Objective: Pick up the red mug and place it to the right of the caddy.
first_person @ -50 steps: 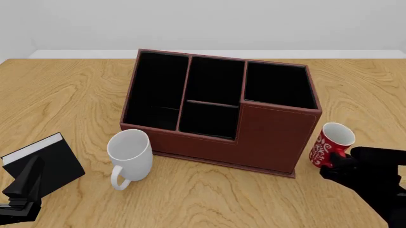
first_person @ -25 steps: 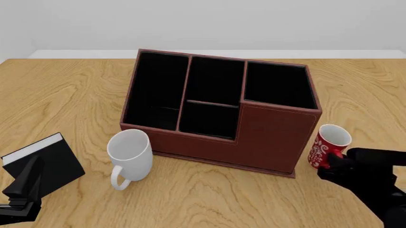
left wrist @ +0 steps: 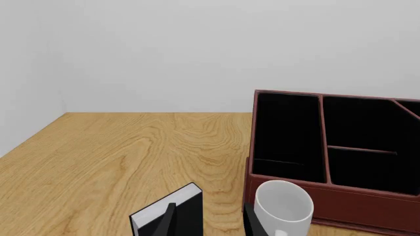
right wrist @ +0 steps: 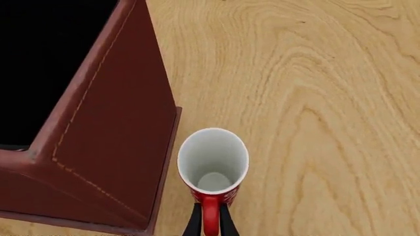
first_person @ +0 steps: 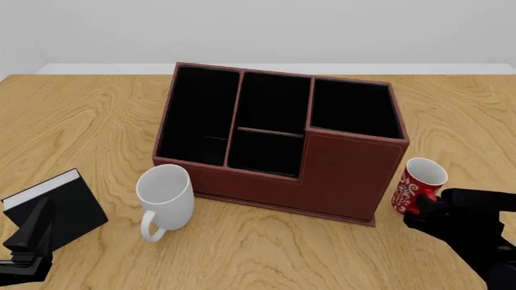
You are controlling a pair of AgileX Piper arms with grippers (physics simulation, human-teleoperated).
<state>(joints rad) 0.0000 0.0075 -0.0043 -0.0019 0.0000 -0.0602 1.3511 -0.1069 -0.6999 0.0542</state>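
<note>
Gleaming red mug (first_person: 419, 185), swirly white pattern

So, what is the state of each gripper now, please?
Left gripper: open, holding nothing.
Right gripper: shut on the red mug at its handle.

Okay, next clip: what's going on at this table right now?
The right claw is pinching the red mug by its handle, just right of the caddy. The mug is upright and close to the caddy's side wall. The left claw idles open near a black box and a white mug.
</note>
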